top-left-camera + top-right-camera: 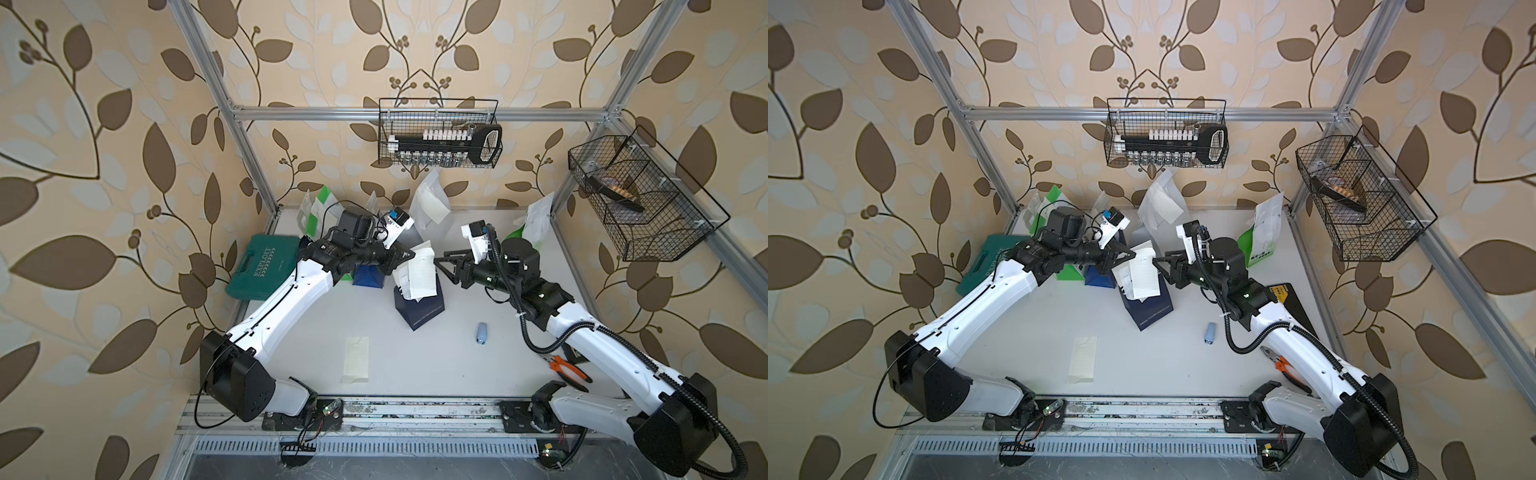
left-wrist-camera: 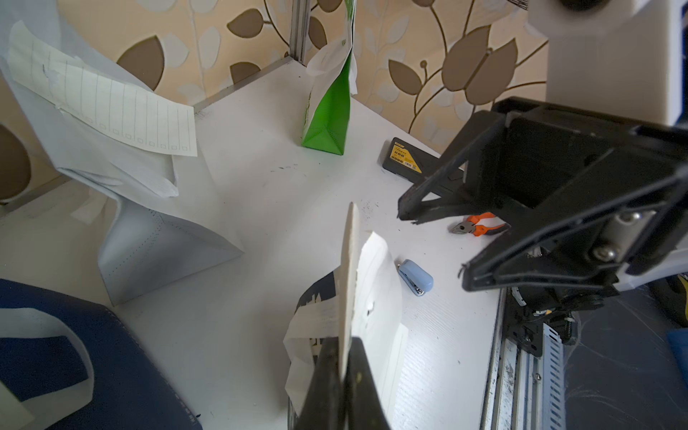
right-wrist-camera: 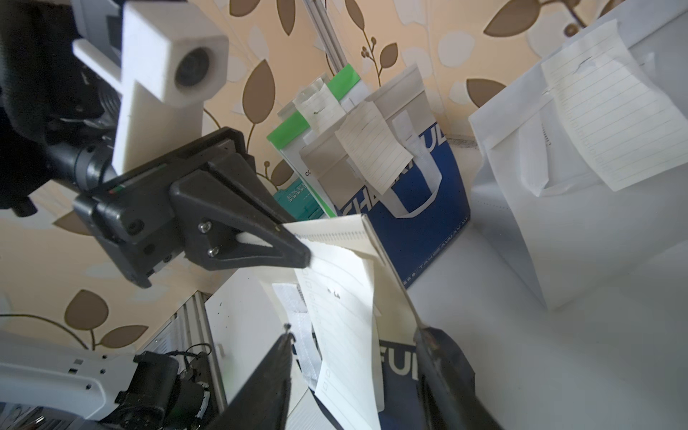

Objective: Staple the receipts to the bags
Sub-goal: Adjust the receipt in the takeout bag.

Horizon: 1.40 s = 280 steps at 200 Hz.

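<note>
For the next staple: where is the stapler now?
In both top views the stapler lies by the right arm, between the navy bag and the pliers.

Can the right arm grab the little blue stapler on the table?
Probably yes. The stapler lies by itself on the white table, close to that arm, with nothing on top of it. The right gripper is open and empty.

Left gripper [image 1: 410,254] clamps the receipt [image 1: 420,272] at the navy bag [image 1: 424,311] top; right gripper [image 1: 441,258], jaws apart, sits just right. Stapler [image 1: 481,332] lies nearer.
</note>
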### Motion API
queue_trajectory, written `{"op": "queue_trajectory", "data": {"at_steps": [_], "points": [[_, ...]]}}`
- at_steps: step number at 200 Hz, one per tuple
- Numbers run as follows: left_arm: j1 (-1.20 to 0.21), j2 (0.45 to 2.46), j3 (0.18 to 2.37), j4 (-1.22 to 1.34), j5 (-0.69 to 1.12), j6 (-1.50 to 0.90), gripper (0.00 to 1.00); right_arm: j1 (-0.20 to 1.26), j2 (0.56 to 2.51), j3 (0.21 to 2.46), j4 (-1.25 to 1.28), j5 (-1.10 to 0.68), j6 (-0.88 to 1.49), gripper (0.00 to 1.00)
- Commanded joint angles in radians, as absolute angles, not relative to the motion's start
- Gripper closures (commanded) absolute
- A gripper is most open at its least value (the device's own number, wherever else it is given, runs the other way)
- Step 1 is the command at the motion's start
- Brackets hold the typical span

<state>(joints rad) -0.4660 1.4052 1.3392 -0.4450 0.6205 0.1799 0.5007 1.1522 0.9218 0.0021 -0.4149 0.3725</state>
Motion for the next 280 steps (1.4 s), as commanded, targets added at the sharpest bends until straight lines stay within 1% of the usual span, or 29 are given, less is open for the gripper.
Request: {"op": "queue_trajectory", "data": {"at_steps": [1,40,68,74,84,107,117,124,133,146,152,167,198,206,214,227,241,280], "points": [[-0.477,1.358,1.344,-0.440,0.687,0.204,1.00,0.499,1.154,0.910,-0.019,-0.534,0.358,0.50],[-0.482,1.365,1.350,-0.457,0.715,0.217,1.00,0.499,1.188,0.932,-0.038,-0.519,0.330,0.59],[-0.484,1.357,1.349,-0.465,0.727,0.228,1.00,0.497,1.207,0.945,-0.048,-0.506,0.312,0.60],[-0.486,1.357,1.348,-0.465,0.732,0.229,1.00,0.496,1.210,0.948,-0.051,-0.514,0.308,0.61],[-0.486,1.358,1.350,-0.472,0.738,0.234,1.00,0.496,1.215,0.951,-0.044,-0.532,0.304,0.67],[-0.493,1.367,1.361,-0.498,0.739,0.253,1.00,0.496,1.206,0.963,-0.047,-0.551,0.287,0.86],[-0.495,1.374,1.366,-0.507,0.740,0.258,1.00,0.496,1.201,0.966,-0.053,-0.546,0.278,0.92],[-0.497,1.378,1.370,-0.515,0.736,0.264,1.00,0.496,1.200,0.969,-0.057,-0.543,0.271,0.94],[-0.502,1.383,1.374,-0.524,0.727,0.273,1.00,0.496,1.198,0.974,-0.066,-0.536,0.260,0.95],[-0.511,1.387,1.378,-0.538,0.705,0.289,1.00,0.496,1.198,0.978,-0.075,-0.523,0.247,0.93],[-0.515,1.385,1.378,-0.540,0.698,0.294,1.00,0.496,1.200,0.977,-0.076,-0.523,0.243,0.94],[-0.524,1.388,1.376,-0.545,0.687,0.300,1.00,0.496,1.202,0.972,-0.070,-0.526,0.236,1.00],[-0.535,1.397,1.385,-0.563,0.682,0.305,1.00,0.497,1.200,0.968,-0.066,-0.534,0.216,1.00],[-0.535,1.399,1.389,-0.565,0.688,0.304,0.90,0.496,1.201,0.972,-0.078,-0.529,0.205,1.00],[-0.536,1.401,1.391,-0.567,0.693,0.304,0.83,0.496,1.200,0.974,-0.087,-0.520,0.196,1.00],[-0.534,1.406,1.394,-0.569,0.695,0.302,0.76,0.496,1.201,0.976,-0.096,-0.509,0.186,1.00],[-0.537,1.413,1.398,-0.572,0.707,0.301,0.74,0.496,1.205,0.977,-0.096,-0.508,0.181,1.00],[-0.538,1.417,1.401,-0.573,0.699,0.298,0.74,0.496,1.218,1.000,-0.129,-0.497,0.148,1.00]]}}
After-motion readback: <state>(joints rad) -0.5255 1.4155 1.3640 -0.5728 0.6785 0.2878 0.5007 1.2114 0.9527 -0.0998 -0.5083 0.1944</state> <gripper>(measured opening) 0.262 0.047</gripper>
